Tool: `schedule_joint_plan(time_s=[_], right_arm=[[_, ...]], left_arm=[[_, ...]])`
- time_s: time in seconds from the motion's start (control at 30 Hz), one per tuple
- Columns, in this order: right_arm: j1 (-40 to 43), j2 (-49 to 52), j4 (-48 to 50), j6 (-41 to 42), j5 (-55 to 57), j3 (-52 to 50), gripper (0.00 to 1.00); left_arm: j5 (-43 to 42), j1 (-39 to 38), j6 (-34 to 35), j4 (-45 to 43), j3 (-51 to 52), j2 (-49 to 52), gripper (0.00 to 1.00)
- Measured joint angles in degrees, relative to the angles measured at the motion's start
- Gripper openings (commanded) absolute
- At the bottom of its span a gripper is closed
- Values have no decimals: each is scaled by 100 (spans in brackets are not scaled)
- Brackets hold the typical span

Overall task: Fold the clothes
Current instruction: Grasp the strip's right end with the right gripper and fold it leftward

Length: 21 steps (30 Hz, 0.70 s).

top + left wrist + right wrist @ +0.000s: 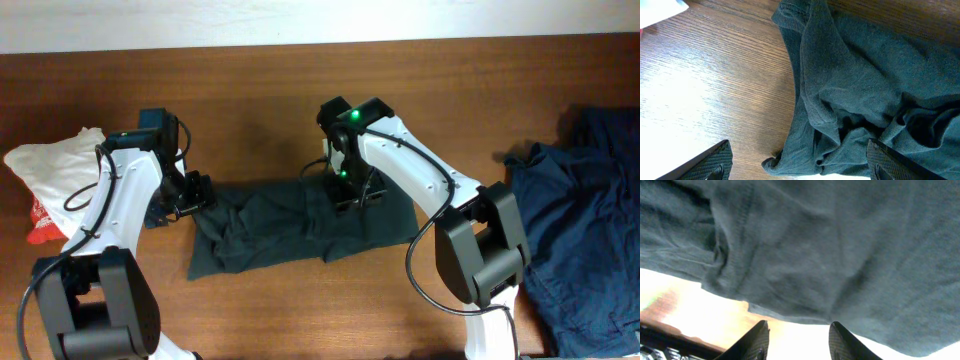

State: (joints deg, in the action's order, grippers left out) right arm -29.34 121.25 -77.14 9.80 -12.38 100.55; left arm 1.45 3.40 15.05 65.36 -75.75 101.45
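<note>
Left wrist: garment [865, 75] partly off-frame

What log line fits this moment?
left gripper open at left edge of dark green garment | right gripper open over its upper part | garment crumpled, not folded

Overhead clean, wrist views uneven.
I get a sharp, evenly lit overhead with soft shadows; my left wrist view shows pale glare on the table [700, 90], and the right one blows out white below the soft-focus garment [840, 255].
</note>
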Motion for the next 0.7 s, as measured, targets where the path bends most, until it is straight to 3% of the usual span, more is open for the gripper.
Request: schedule_joint_plan(time_s=[0.1, 0.17, 0.3, 0.47, 0.7], right_arm=[[42, 0, -149, -111, 26, 0, 47], [-7, 0, -216, -216, 48, 0, 47], [-74, 0, -258, -273, 131, 0, 45], [254, 0, -522, -275, 337, 0, 45], [898, 0, -581, -275, 468, 0, 45]], left_arm=[[0, 0, -2, 160, 15, 0, 86], [0, 0, -2, 286, 20, 0, 94], [0, 0, -59, 293, 20, 0, 99], [-299, 136, -726, 269, 20, 146, 99], [-767, 540, -1541, -190, 22, 1333, 98]])
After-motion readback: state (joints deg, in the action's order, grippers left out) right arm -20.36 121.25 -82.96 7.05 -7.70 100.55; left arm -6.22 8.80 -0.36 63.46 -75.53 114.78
